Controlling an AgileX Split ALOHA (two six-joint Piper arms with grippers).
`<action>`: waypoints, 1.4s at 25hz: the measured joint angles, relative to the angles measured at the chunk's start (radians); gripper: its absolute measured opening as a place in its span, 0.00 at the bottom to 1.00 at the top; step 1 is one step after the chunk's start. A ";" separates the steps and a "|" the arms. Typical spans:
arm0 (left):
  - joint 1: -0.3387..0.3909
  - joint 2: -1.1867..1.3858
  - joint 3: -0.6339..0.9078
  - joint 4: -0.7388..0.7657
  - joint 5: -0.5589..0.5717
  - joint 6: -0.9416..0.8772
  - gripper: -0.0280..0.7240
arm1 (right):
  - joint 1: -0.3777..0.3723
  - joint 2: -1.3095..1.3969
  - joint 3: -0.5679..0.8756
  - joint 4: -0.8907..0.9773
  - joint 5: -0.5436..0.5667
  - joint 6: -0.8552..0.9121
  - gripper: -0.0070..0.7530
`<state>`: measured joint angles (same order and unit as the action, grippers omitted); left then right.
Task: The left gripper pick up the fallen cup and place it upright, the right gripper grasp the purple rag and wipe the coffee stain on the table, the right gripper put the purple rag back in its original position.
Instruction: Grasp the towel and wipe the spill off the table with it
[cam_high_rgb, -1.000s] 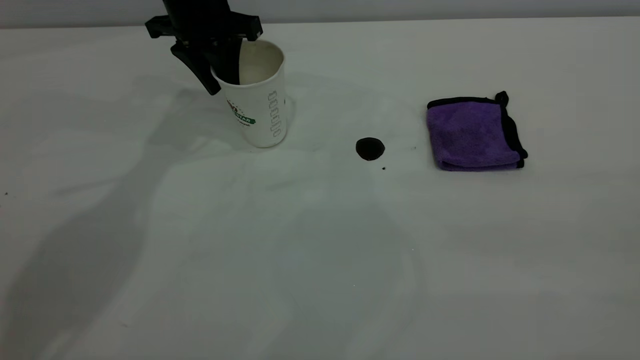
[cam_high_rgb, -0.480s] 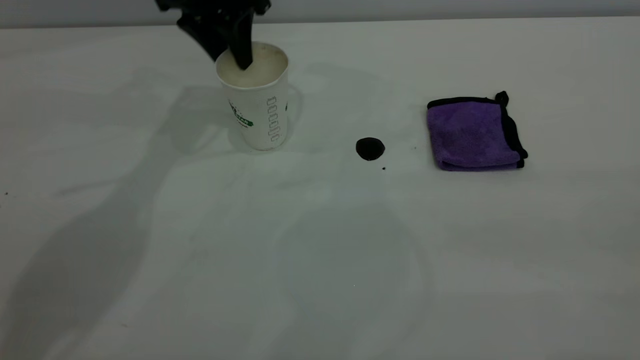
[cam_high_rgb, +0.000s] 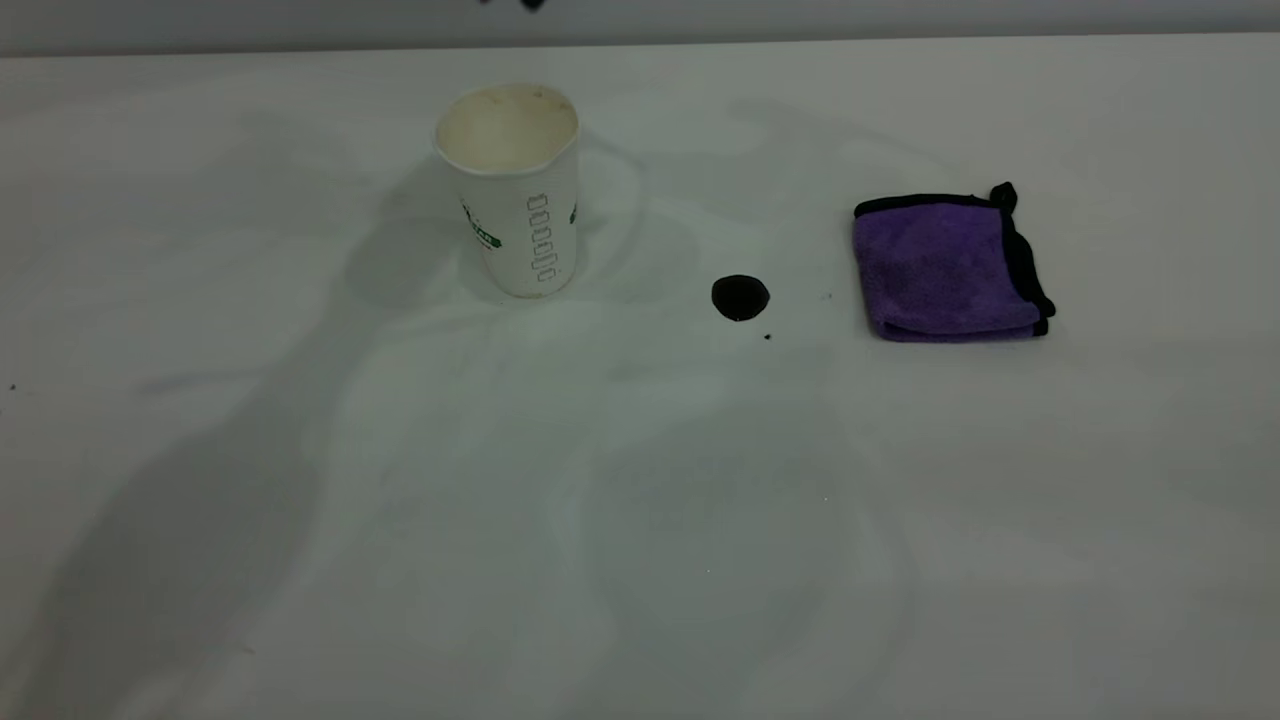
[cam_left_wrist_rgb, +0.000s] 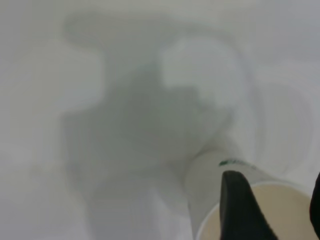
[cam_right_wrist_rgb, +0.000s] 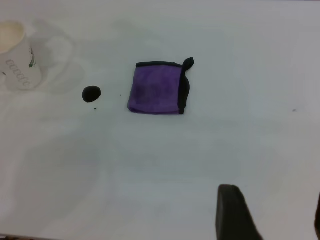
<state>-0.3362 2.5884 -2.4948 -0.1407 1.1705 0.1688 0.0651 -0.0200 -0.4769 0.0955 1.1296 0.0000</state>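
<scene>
White paper, smooth and marked with a small green logo, the cup (cam_high_rgb: 510, 190) stands upright on its base at about ten o'clock on the surface (cam_high_rgb: 400, 520), its cream mouth open to the ceiling and nothing touching it. So the first step of the task reads as done. In the left wrist view the left gripper (cam_left_wrist_rgb: 272, 207) hangs above the cup's rim with its jaws spread apart and empty – one dark finger (cam_left_wrist_rgb: 240, 207) shows over the mouth, the other only at the frame's edge. In the exterior view only a dark scrap of that arm shows at twelve o'clock, at the frame's very top.

Just past centre, toward one o'clock, sits the coffee stain (cam_high_rgb: 740, 297), a small round near-black blot with a tiny speck just beside it. It lies between the cup and the purple rag (cam_high_rgb: 948, 265), apart from both. The rag rests folded square at two o'clock, black edging along its far and right sides and a small corner loop sticking up – a tidy fold that likely gives the jaws an edge to pinch and marks the spot to which it must return.

The right gripper (cam_right_wrist_rgb: 270, 212) hovers well off from the rag, looking down on rag, stain and cup together; its jaws stand parted with nothing between them. By the look of things, the rag grasp comes next; stain and rag are both untouched.
</scene>
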 joint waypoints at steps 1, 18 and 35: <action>-0.002 -0.009 -0.010 0.000 0.000 -0.008 0.55 | 0.000 0.000 0.000 0.000 0.000 0.000 0.57; -0.038 -0.614 0.097 -0.003 0.000 -0.093 0.55 | 0.000 0.000 0.000 0.000 0.000 0.000 0.57; -0.059 -1.467 1.173 0.047 0.001 -0.110 0.55 | 0.000 0.000 0.000 0.001 0.000 0.000 0.57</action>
<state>-0.3949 1.1218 -1.3221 -0.0936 1.1712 0.0585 0.0651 -0.0200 -0.4769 0.0966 1.1296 0.0000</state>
